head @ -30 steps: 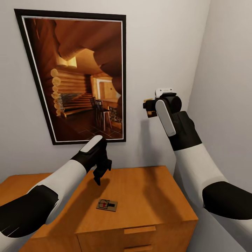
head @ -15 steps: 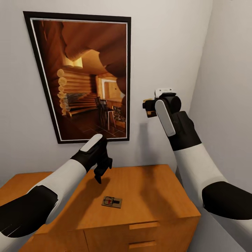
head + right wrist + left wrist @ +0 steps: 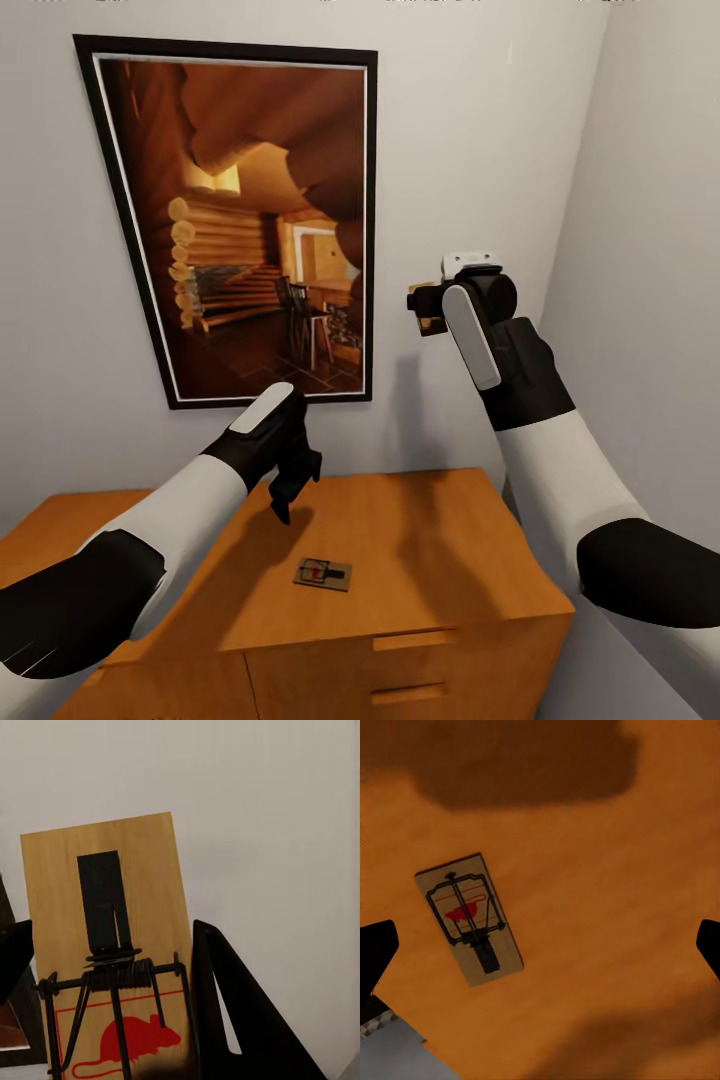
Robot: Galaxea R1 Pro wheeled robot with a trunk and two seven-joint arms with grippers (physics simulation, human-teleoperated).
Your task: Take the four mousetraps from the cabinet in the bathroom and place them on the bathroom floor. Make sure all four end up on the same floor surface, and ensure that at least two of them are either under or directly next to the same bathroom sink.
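Observation:
One mousetrap (image 3: 322, 573), a small tan board with dark wire, lies flat on the orange-brown cabinet (image 3: 440, 545) near its front edge. My left gripper (image 3: 288, 500) hangs point-down just above and behind it, open. In the left wrist view the same mousetrap (image 3: 469, 919) lies on the wood between the widely spread fingertips (image 3: 375, 952), nearer one of them. My right gripper (image 3: 425, 310) is raised in front of the wall, shut on a second mousetrap (image 3: 112, 870), whose board stands between the black fingers (image 3: 225, 1020).
A dark-framed log-cabin picture (image 3: 260, 230) hangs on the grey wall behind the cabinet. A side wall (image 3: 650, 250) closes in right beside my right arm. Drawer fronts with bar handles (image 3: 410, 640) show below the cabinet top.
The head view has shifted slightly, so picture and cabinet sit a bit further right in the frame, the cabinet also a little higher. Both arms keep their pose, and the trap on the cabinet has not been touched.

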